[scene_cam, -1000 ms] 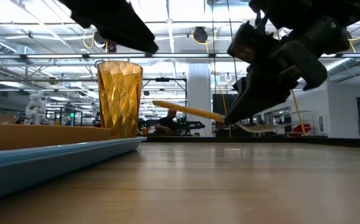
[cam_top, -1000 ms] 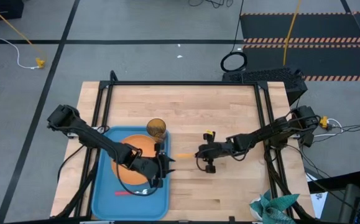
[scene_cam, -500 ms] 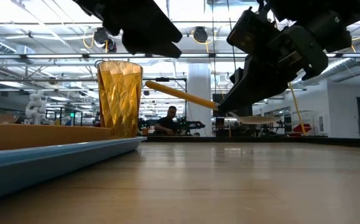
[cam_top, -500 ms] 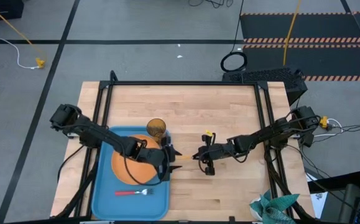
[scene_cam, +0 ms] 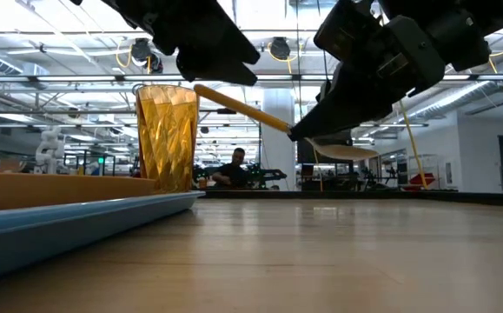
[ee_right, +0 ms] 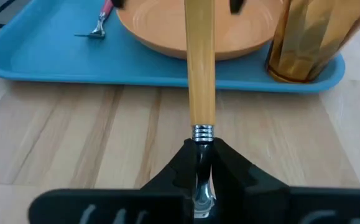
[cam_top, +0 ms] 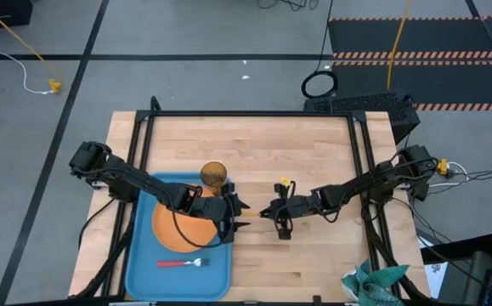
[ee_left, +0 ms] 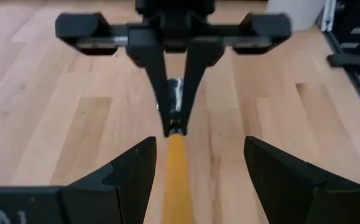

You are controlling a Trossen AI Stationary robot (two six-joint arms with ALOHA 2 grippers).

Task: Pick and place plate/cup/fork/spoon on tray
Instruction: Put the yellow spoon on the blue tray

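Observation:
The spoon (scene_cam: 249, 110) with an orange-yellow handle is in the air between my two grippers, right of the light-blue tray (cam_top: 140, 270). My right gripper (cam_top: 265, 212) is shut on it. My left gripper (cam_top: 235, 209) is open at the tray's right rim. Its fingers stand on either side of the handle's free end (ee_left: 176, 180) without touching it. The orange plate (cam_top: 176, 231), the amber cup (cam_top: 214, 177) and the red-handled fork (cam_top: 182, 263) rest on the tray. My right gripper pinches the spoon's metal neck (ee_right: 202, 144) between its two fingers, just behind the handle's silver collar. The fingers slant down from the table's right, at an angle to the spoon. The spoon is clear of the table, its handle slanting up toward the tray and its bowl (scene_cam: 348, 150) behind the fingers.
The cup (ee_right: 309, 38) stands at the tray's far right corner, close beside the spoon's handle. Bare wooden table (cam_top: 313, 263) lies right of the tray. A green cloth (cam_top: 373, 282) lies at the near right corner. A person (scene_cam: 230, 169) shows in the room beyond.
My left gripper has gone from above the tray's near right part toward the far and right, up to the spoon's handle end. My right gripper has carried the spoon a little toward the tray and higher; the handle's free end has tipped upward.

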